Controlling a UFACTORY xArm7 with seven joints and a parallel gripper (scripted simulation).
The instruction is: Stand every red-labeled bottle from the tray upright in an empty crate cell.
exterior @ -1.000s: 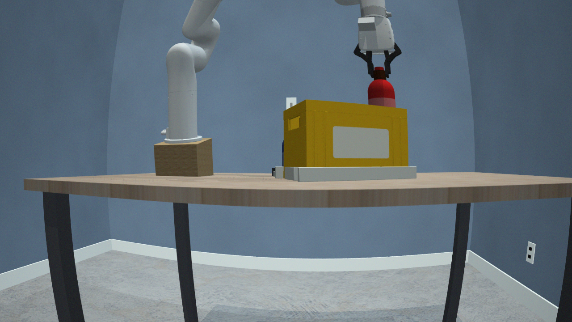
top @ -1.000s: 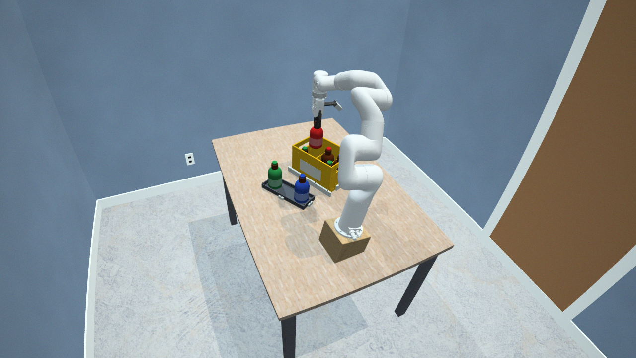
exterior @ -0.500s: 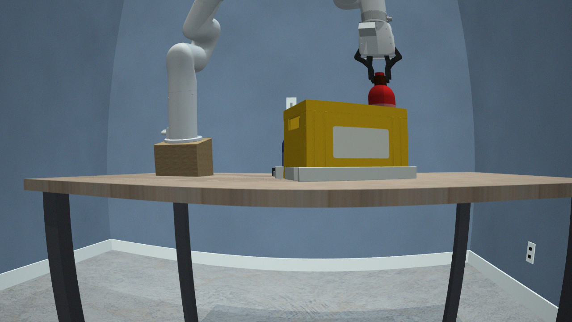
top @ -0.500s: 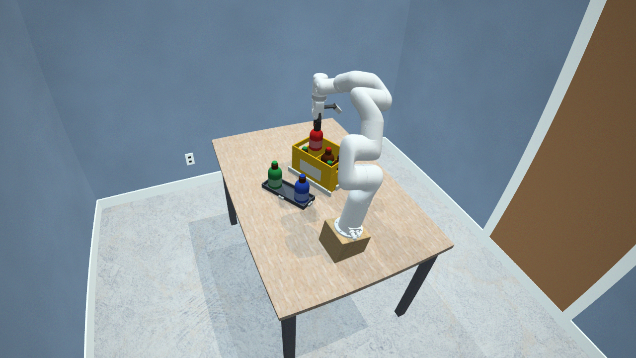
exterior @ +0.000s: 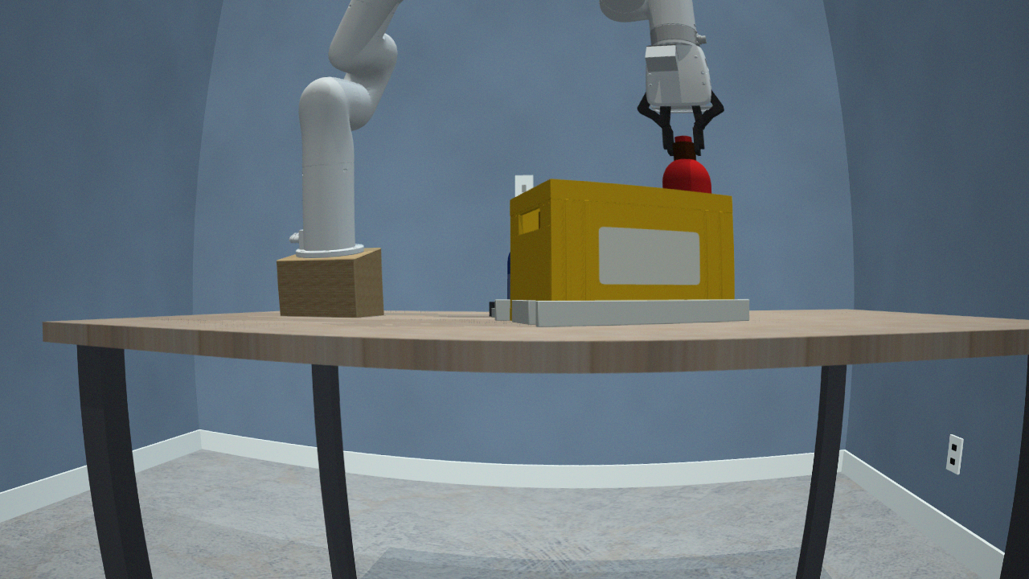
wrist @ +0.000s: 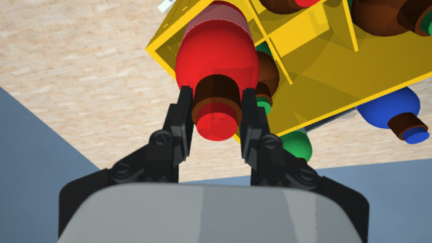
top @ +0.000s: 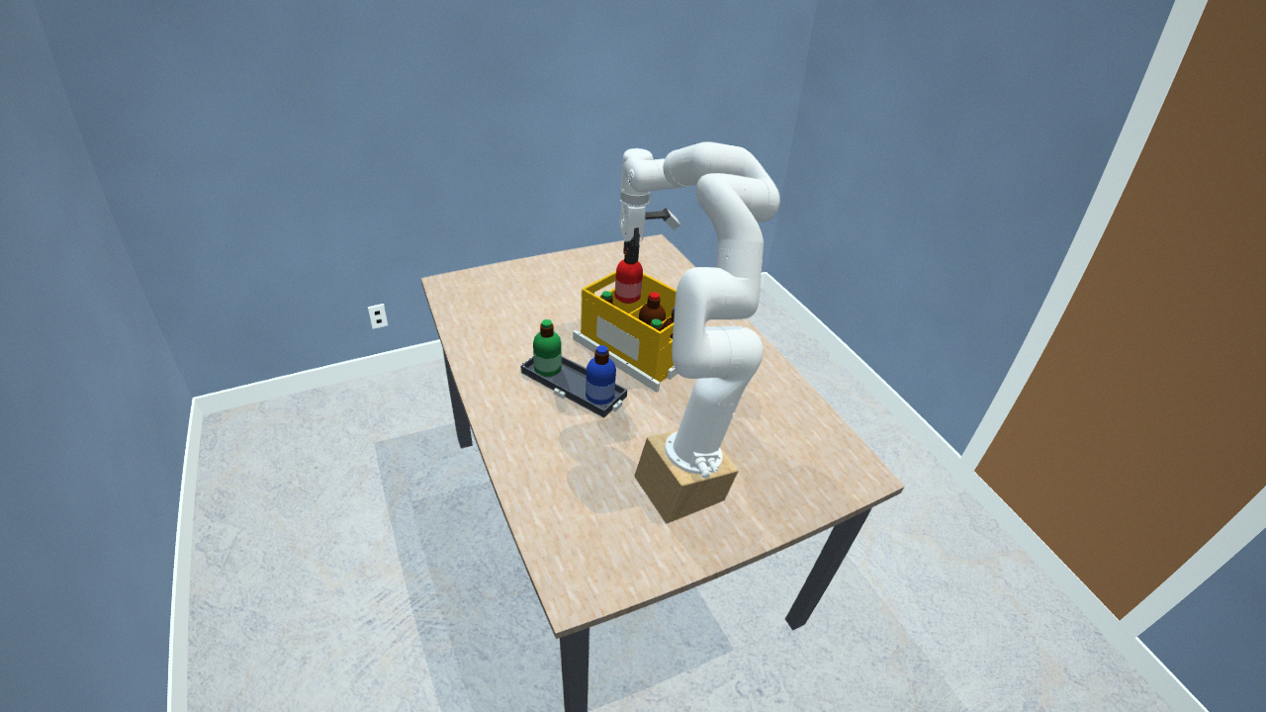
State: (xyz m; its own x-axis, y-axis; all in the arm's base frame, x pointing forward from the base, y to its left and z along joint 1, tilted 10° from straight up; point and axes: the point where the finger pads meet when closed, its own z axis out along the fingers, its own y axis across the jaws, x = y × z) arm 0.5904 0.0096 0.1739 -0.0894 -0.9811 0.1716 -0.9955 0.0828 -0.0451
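2 tray bottles (top: pixel 547 347), maybe 4 in crate (top: pixel 619 336)

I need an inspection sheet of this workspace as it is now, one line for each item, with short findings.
Surface: wooden table carrying the crate, the tray and the arm's wooden base block.
Job's things: red bottle upright, partly lowered into a corner cell of the yellow crate; the crate rests on a grey base; brown bottles stand in other cells.
Tray: black tray with a green bottle and a blue bottle, both upright.
Clutter: nothing seen.
Pincer: pincer shut on the red bottle's brown neck, pointing down.
Cables: nothing seen.
Surroundings: blue walls, grey floor, wall outlet, brown panel.
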